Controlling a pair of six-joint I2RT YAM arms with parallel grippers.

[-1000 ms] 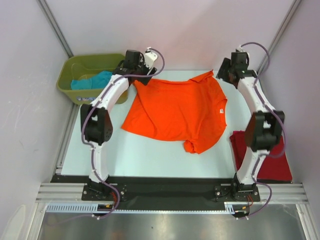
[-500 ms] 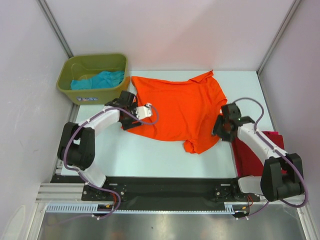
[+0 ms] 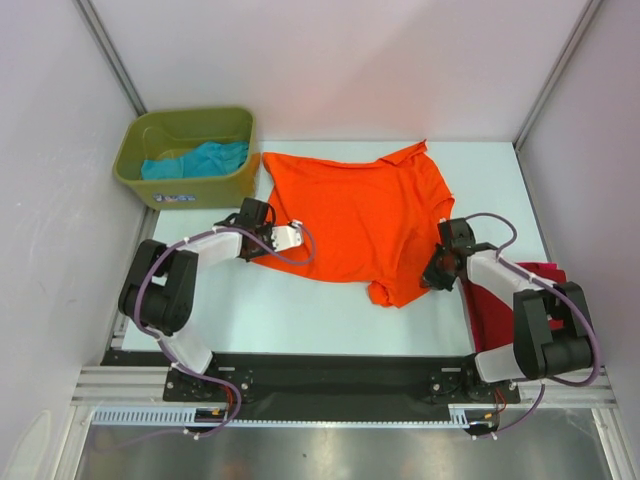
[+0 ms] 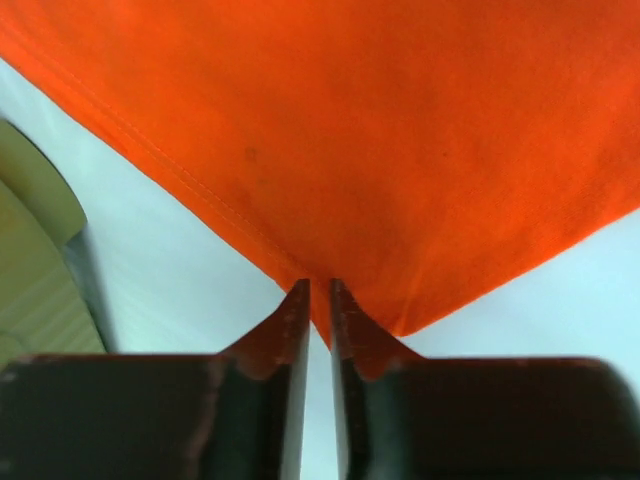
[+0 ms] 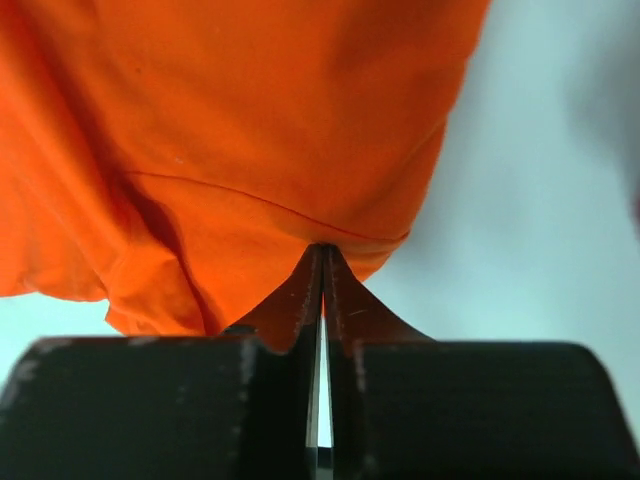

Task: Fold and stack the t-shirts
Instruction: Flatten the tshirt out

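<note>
Where the orange t-shirt (image 3: 355, 215) lies: spread open across the middle of the pale table (image 3: 300, 310), with a bunched fold of cloth at its near edge.
Left gripper (image 4: 318, 290): low over the table at the shirt's near-left corner. Its jaws are almost together, with only a thin slit between them, and they pinch the hem at that corner.
Right gripper (image 5: 322, 250): low at the shirt's right edge, just beside the bunched fold. Its jaws are pressed together, with the stitched hem caught at their tips.
Dark red t-shirt (image 3: 485, 315): flat at the near-right of the table, partly hidden under the right arm and just beside the orange shirt.
Teal t-shirt (image 3: 195, 160): crumpled inside the olive-green bin (image 3: 170, 130).
Bin: at the far-left corner, near the orange shirt's far-left corner.
</note>
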